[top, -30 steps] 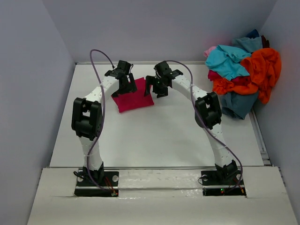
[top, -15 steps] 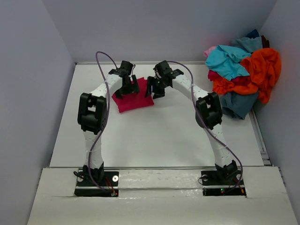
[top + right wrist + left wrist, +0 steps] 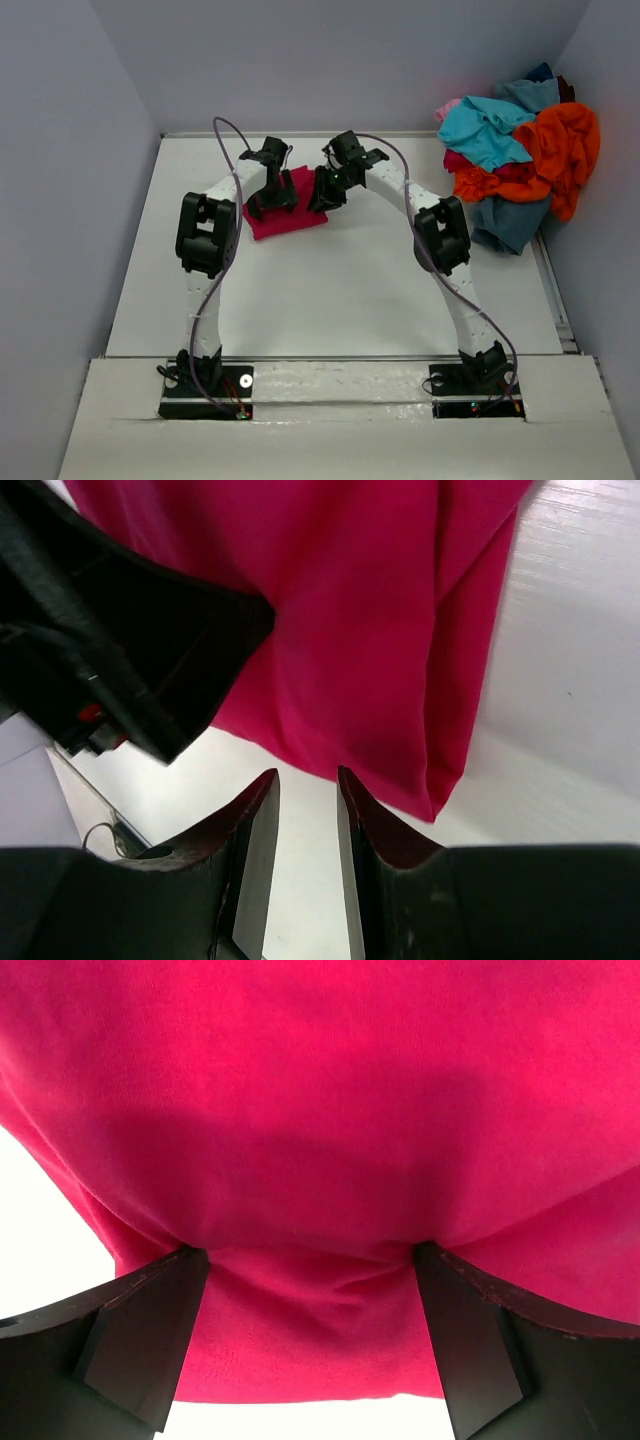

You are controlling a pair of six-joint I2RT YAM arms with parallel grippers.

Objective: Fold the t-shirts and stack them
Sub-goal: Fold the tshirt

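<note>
Crimson t-shirt [image 3: 292, 222], folded to a small rectangle, lies flat near the far edge of the worktop [image 3: 330, 300], left of centre. Left gripper [image 3: 272, 204] is set down on it, jaws spread wide, both fingertips [image 3: 185, 1270] against the cloth, which is not pinched. Right gripper [image 3: 326, 197] sits at the shirt's right edge; its jaws are nearly together, with a narrow gap and bare worktop between them, grasping nothing. The other t-shirts [image 3: 520, 150] are heaped at the far right corner.
</note>
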